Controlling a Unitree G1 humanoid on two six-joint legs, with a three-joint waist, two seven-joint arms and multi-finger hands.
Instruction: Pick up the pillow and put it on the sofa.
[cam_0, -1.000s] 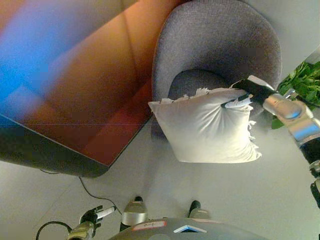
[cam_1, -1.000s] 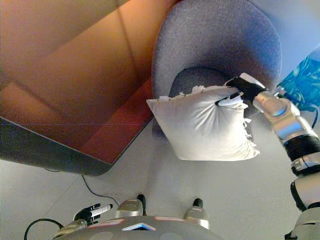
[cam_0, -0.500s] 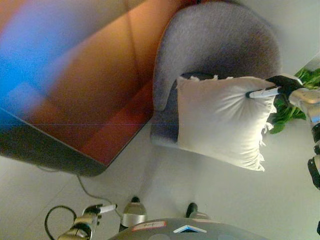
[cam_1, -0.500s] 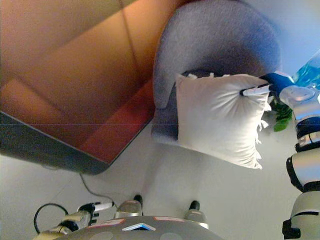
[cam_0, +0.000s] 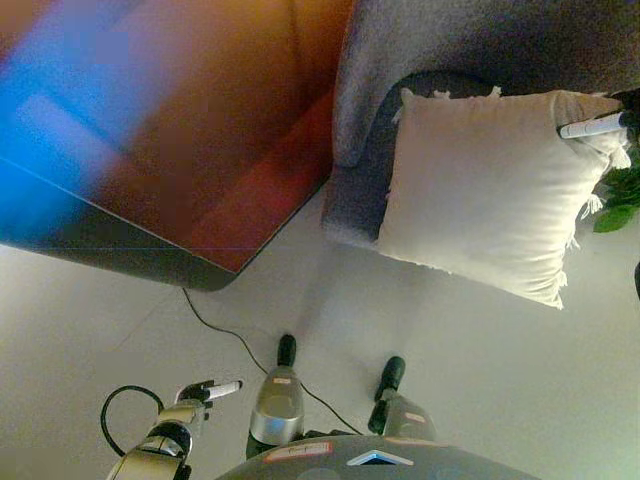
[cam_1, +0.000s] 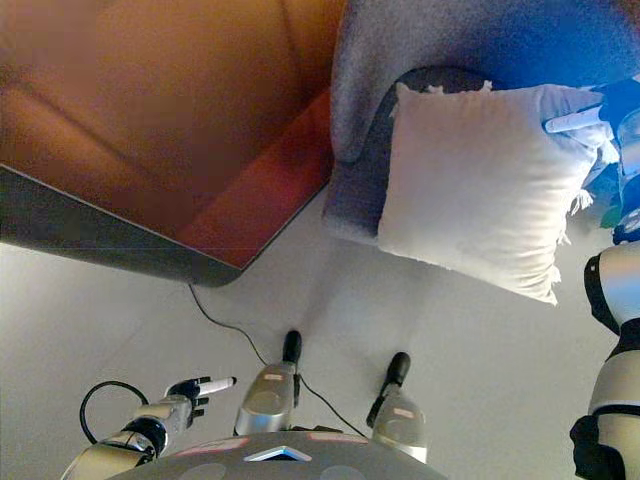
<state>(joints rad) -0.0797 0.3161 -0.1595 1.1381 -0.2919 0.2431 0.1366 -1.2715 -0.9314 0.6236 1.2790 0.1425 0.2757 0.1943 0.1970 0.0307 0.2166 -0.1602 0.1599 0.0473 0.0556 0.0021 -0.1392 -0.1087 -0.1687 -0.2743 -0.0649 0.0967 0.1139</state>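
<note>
— So where was the pillow (cam_0: 490, 190)?

— Up off the floor (cam_0: 470, 360), hanging in front of the grey sofa (cam_0: 440, 45). Its upper edge overlapped the dark seat cushion (cam_0: 385, 150), and its lower corner dangled over the pale floor. Whether it touched the seat, I could not tell.

— And what held it?

— The right hand (cam_1: 610, 105), at the far right edge, fingers (cam_0: 590, 127) opening at the pillow's upper right corner, a white fingertip lying across the cloth. The fabric puckered toward that corner.

— The other hand?

— The left hand (cam_0: 205, 391) hung low at the lower left, near the floor, holding nothing, its fingers loosely extended with a white tip pointing right.

— Anything else around?

— A green plant (cam_0: 620, 200) peeked out just behind the pillow's right edge, and a large reddish-brown counter (cam_0: 230, 130) filled the upper left, just beside the sofa
</note>
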